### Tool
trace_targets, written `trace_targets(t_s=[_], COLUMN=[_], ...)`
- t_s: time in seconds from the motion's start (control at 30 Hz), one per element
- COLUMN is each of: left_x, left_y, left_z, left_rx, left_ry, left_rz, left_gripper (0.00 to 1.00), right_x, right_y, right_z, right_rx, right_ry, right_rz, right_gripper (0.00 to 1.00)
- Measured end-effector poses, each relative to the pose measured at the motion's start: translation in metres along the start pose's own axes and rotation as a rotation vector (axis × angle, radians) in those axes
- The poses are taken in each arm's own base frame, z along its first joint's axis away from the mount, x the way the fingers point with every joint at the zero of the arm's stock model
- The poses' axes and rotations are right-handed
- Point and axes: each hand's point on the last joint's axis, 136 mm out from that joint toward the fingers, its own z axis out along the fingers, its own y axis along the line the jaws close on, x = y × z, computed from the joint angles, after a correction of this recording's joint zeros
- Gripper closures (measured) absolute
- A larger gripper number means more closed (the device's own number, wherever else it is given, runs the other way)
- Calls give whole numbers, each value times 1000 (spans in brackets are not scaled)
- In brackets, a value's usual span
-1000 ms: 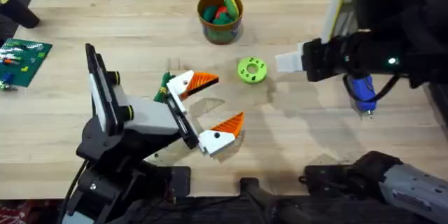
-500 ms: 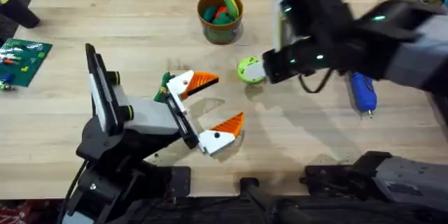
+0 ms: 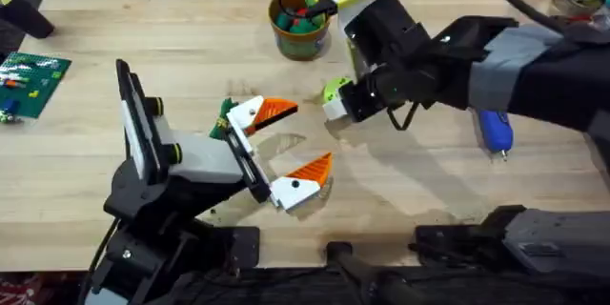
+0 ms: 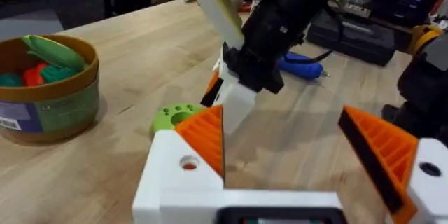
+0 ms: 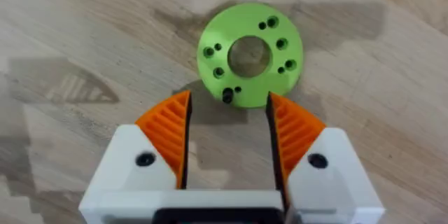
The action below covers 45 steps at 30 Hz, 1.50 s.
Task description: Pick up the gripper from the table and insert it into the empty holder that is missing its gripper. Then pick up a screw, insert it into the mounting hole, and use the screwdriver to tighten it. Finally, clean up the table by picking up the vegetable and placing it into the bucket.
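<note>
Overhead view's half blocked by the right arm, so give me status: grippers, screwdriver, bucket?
Both grippers open, empty: left gripper, right gripper at green disc. Screwdriver lies on table. Bucket holds vegetables.

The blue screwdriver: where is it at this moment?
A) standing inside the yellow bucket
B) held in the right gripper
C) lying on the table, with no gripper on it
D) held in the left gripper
C: the screwdriver lies flat on the table, while the open right gripper hangs over the green disc.
</note>
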Motion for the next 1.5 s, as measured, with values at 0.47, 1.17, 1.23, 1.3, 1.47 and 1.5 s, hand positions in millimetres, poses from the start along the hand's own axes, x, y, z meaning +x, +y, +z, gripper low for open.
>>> trace_targets(t_s=[0.47, 1.17, 1.23, 1.3, 1.47, 1.5], left_x=[0, 0, 0, 0, 0, 0], left_y=[0, 0, 0, 0, 0, 0], left_z=[0, 0, 0, 0, 0, 0], left_rx=[0, 0, 0, 0, 0, 0], left_ry=[0, 0, 0, 0, 0, 0], left_rz=[0, 0, 0, 0, 0, 0], left_gripper=[16, 16, 16, 16, 16, 16], right_x=[7, 5, 5, 5, 3, 1], right_y=[4, 2, 2, 3, 3, 3], right_z=[19, 19, 19, 19, 16, 14], right_rx=[14, 26, 26, 26, 27, 27], right_ry=[40, 34, 34, 34, 38, 39], right_rz=[-29, -17, -17, -17, -25, -26], right_gripper=[559, 991, 993, 994, 994, 994])
